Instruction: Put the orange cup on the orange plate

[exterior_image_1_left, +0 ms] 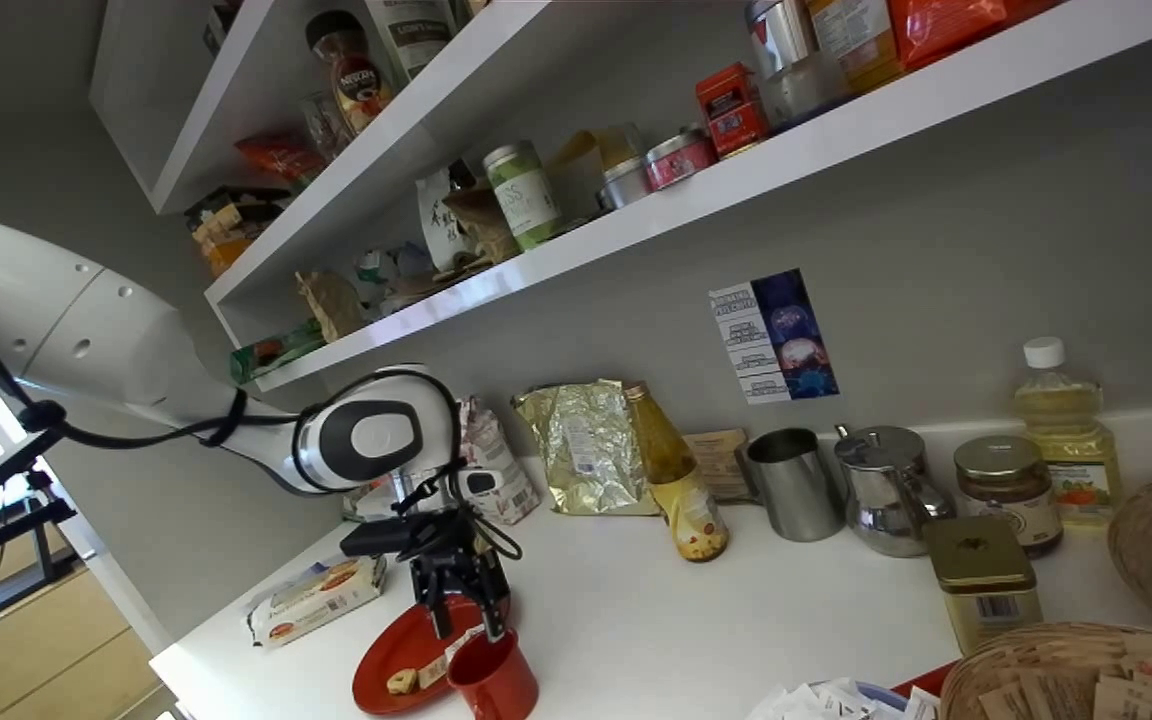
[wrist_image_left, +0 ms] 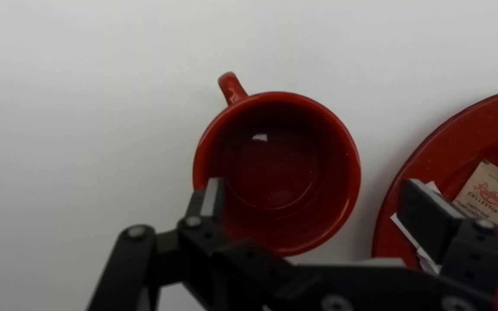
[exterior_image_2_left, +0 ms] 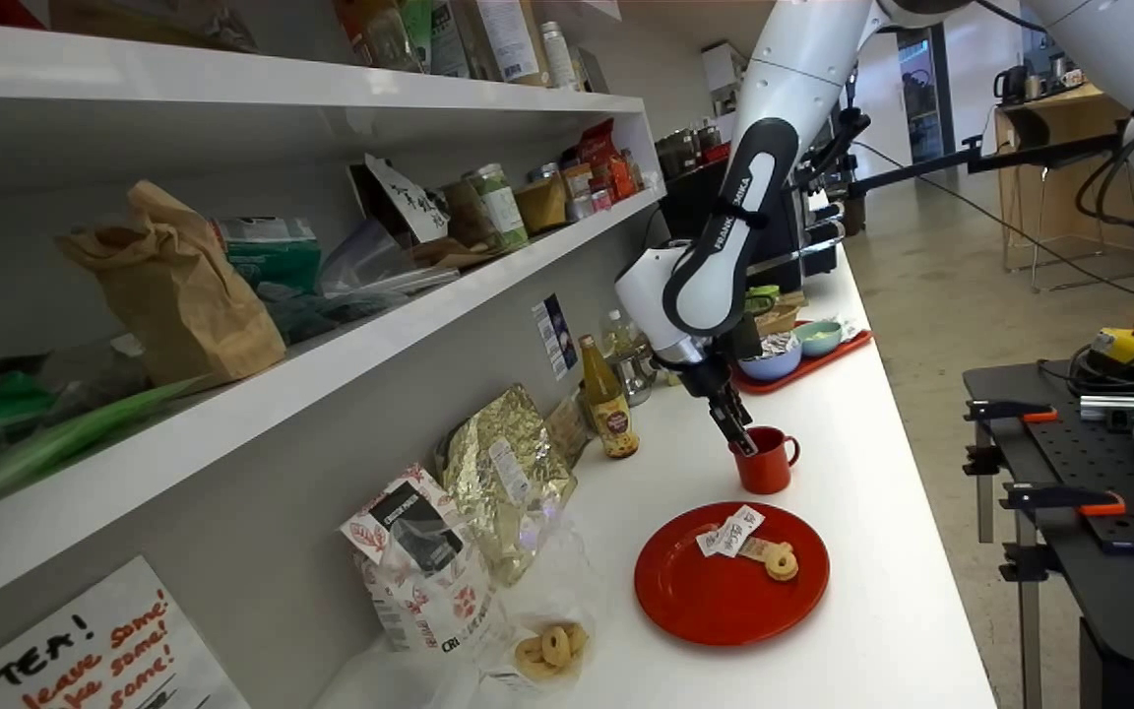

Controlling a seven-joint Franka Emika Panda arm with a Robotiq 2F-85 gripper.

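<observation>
The orange cup (exterior_image_1_left: 496, 682) stands upright on the white counter, close beside the orange plate (exterior_image_1_left: 383, 655). The cup (exterior_image_2_left: 764, 475) has a handle pointing away from the plate (exterior_image_2_left: 680, 603). The plate holds paper packets and small ring biscuits. My gripper (exterior_image_1_left: 469, 628) points down just above the cup, also in an exterior view (exterior_image_2_left: 746, 448). In the wrist view the gripper (wrist_image_left: 311, 203) is open and empty. One finger overlaps the left rim of the cup (wrist_image_left: 275, 168); the other finger is over the near edge of the plate (wrist_image_left: 437, 144). I cannot tell whether a finger touches the cup.
A yellow bottle (exterior_image_1_left: 681, 490), a gold foil bag (exterior_image_1_left: 586, 450) and grey metal mugs (exterior_image_1_left: 794, 485) stand along the wall. A biscuit pack (exterior_image_1_left: 321, 600) lies beyond the plate. Baskets (exterior_image_1_left: 1066, 660) are at the right. A shelf (exterior_image_2_left: 331, 364) hangs above the counter.
</observation>
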